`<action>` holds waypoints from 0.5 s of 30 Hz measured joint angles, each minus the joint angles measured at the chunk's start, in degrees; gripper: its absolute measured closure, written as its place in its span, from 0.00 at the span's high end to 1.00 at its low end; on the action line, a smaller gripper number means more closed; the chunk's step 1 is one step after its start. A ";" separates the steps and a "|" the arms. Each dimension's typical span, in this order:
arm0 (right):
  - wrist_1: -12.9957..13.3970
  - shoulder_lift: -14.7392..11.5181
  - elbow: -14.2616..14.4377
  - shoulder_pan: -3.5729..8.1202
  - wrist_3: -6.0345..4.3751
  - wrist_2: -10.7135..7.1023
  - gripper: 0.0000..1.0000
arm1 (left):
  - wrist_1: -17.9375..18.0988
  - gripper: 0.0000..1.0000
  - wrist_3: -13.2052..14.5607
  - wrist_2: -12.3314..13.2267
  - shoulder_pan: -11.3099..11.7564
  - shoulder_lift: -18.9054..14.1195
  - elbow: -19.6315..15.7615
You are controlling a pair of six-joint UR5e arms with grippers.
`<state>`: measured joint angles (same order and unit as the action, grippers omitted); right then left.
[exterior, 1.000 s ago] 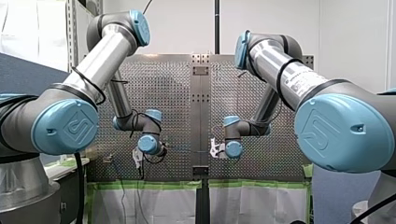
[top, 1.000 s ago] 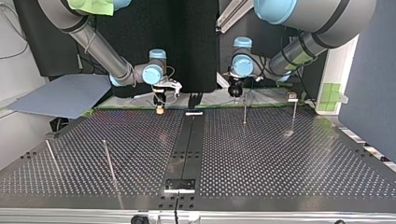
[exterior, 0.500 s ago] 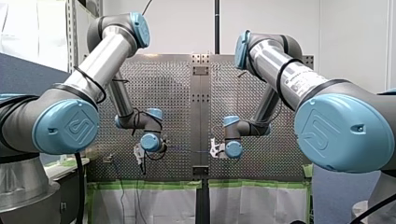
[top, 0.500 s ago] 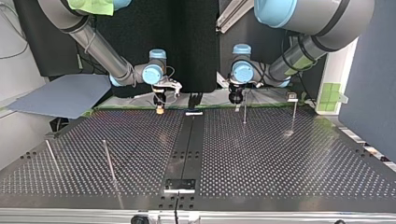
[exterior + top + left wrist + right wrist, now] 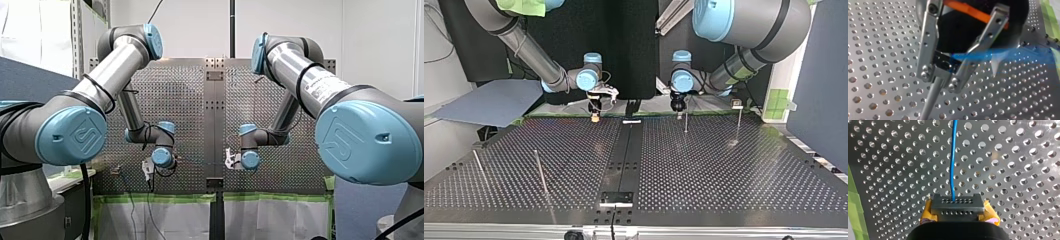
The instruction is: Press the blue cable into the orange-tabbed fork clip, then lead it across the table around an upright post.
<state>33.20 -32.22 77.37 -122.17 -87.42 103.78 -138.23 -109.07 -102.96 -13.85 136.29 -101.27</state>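
Right wrist view: my right claw (image 5: 958,206) and my left claw (image 5: 941,76) clamp blue cable (image 5: 952,157) over perforated table (image 5: 1018,170).

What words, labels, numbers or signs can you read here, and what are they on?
Nothing reads clearly.
Print on my right arm's silver tube: too blurred to read.
Embossed emblem on my left arm's blue cap and my right arm's blue cap: a logo, no legible letters.

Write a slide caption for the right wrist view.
My right end effector, yellow pads showing, grips the blue cable, which runs ahead over the perforated table.
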 joint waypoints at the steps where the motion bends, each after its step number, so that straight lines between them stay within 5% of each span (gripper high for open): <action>1: 0.01 0.00 0.00 0.00 0.01 0.01 0.00 | 0.10 1.00 0.21 -0.03 0.01 0.00 0.02; 12: -0.05 0.01 0.02 0.00 0.05 0.00 0.00 | 1.06 1.00 3.09 -0.20 0.03 -0.03 0.04; 14: -0.05 0.00 0.02 0.00 0.04 -0.01 0.00 | 1.09 0.77 3.58 -0.59 0.00 -0.03 0.05; 15: -0.05 0.01 0.02 -0.01 0.04 -0.01 0.00 | 1.10 0.77 3.81 -0.81 -0.03 -0.03 0.05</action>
<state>33.14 -32.22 77.39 -122.17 -87.38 103.77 -137.13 -105.26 -103.78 -13.88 136.26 -101.23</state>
